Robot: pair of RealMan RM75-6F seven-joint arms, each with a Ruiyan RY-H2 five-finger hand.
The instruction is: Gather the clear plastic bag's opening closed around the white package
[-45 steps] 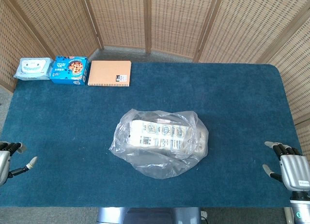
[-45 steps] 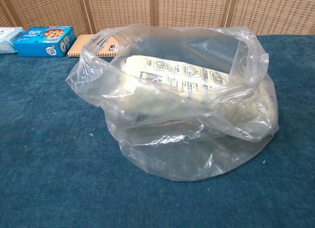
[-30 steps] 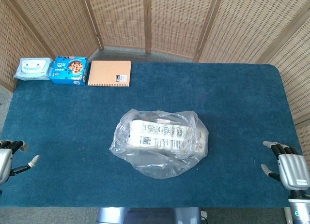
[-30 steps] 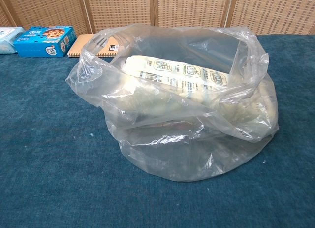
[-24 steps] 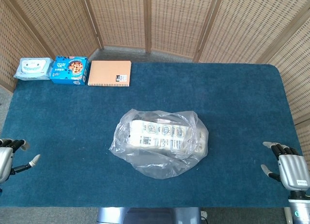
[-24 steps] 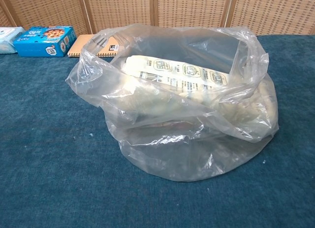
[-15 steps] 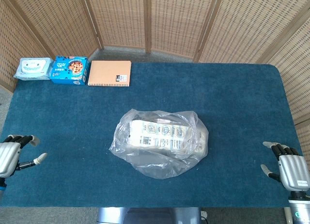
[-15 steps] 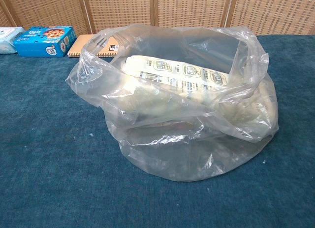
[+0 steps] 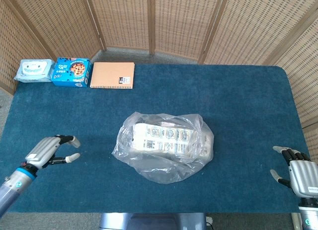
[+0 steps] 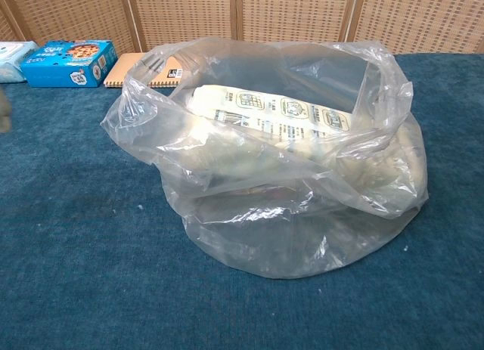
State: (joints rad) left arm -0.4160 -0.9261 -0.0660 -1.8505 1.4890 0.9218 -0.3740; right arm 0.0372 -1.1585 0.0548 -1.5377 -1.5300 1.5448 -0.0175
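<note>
Left hand [image 9: 49, 151] empty, fingers apart, right hand [image 9: 300, 175] likewise, clear plastic bag [image 9: 164, 146] gaping

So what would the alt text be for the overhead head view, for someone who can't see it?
A clear plastic bag with its mouth open holds a white package mid-table on blue cloth. The left hand hovers open to its left; the right hand waits at the far right edge. Wipes, a blue box and a notebook line the back left.

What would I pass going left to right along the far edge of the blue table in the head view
White wet-wipes pack → blue snack box with a picture on its lid → tan spiral-bound notebook. All three lie at the far left of the blue carpeted table.
</note>
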